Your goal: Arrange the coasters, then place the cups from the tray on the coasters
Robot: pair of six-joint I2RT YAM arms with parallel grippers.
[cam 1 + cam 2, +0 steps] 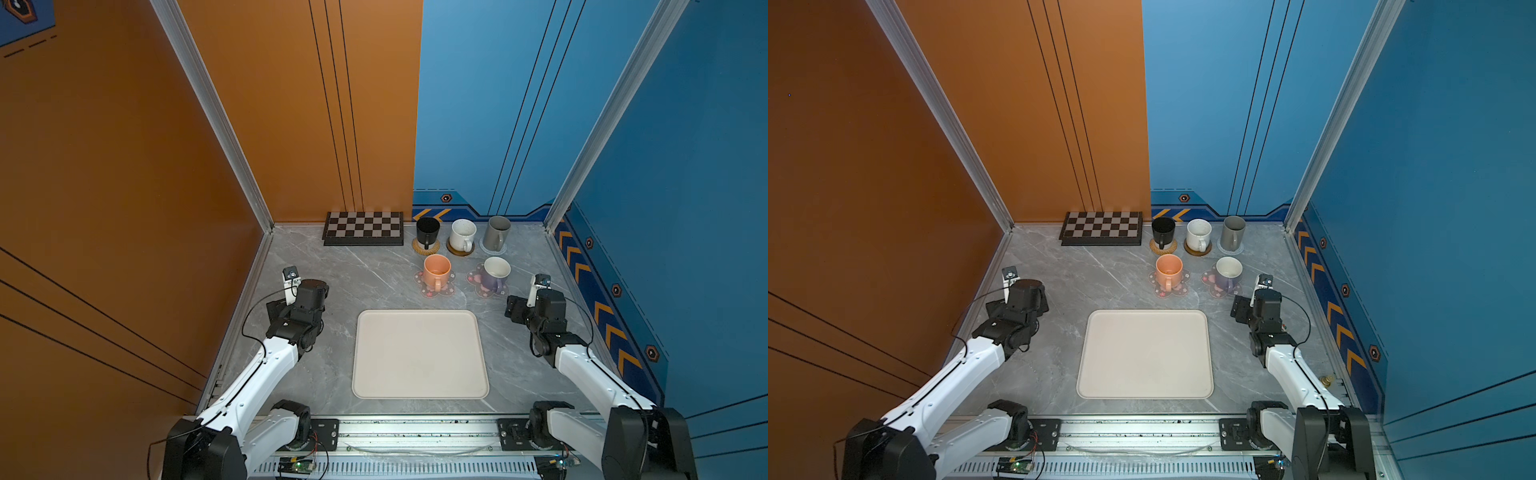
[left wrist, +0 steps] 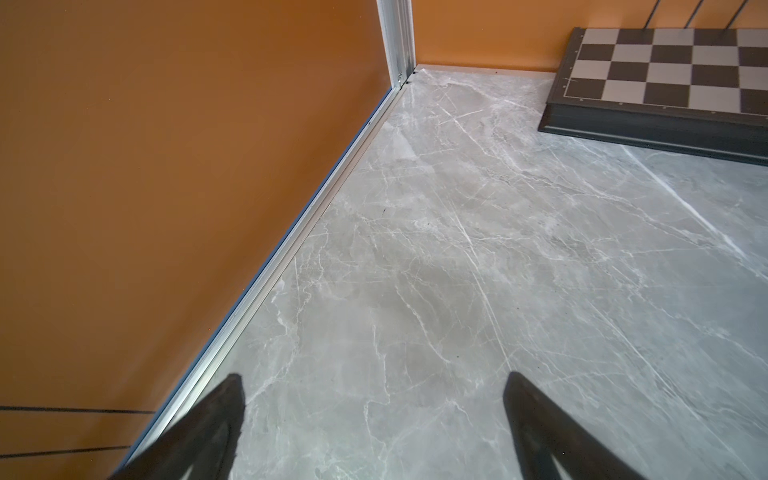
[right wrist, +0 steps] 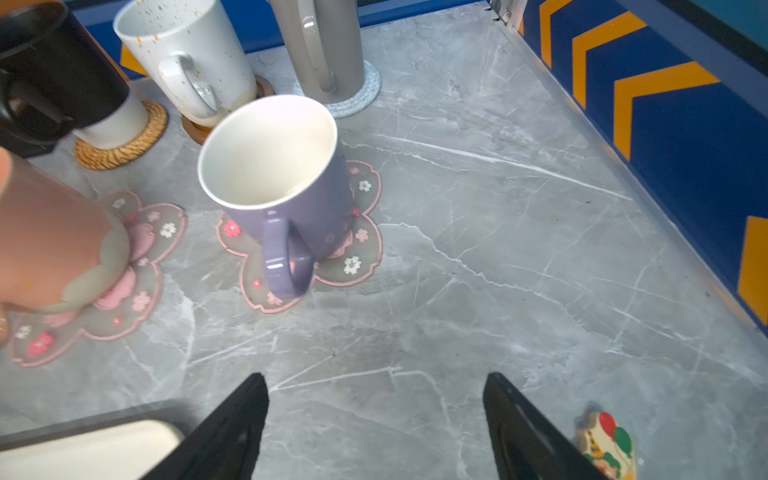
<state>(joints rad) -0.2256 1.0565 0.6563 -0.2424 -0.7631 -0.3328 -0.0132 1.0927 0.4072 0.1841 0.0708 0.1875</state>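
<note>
Five cups stand on five coasters at the back right. The black cup (image 1: 428,230) is on the rattan coaster (image 1: 425,248), the white speckled cup (image 1: 462,235) on the brown one (image 1: 460,251), and the grey cup (image 1: 498,232) on the grey-blue one (image 1: 493,250). The peach cup (image 1: 436,270) and the lavender cup (image 3: 274,183) each sit on a pink blossom coaster (image 3: 365,249). Nothing lies in the cream tray (image 1: 419,355). My left gripper (image 2: 374,386) is open over bare table by the orange wall. My right gripper (image 3: 376,386) is open, short of the lavender cup.
A chessboard (image 1: 363,228) lies against the back wall, left of the cups. Walls close in the table on the left, back and right. A small colourful balloon figure (image 3: 604,440) lies on the table beside my right gripper.
</note>
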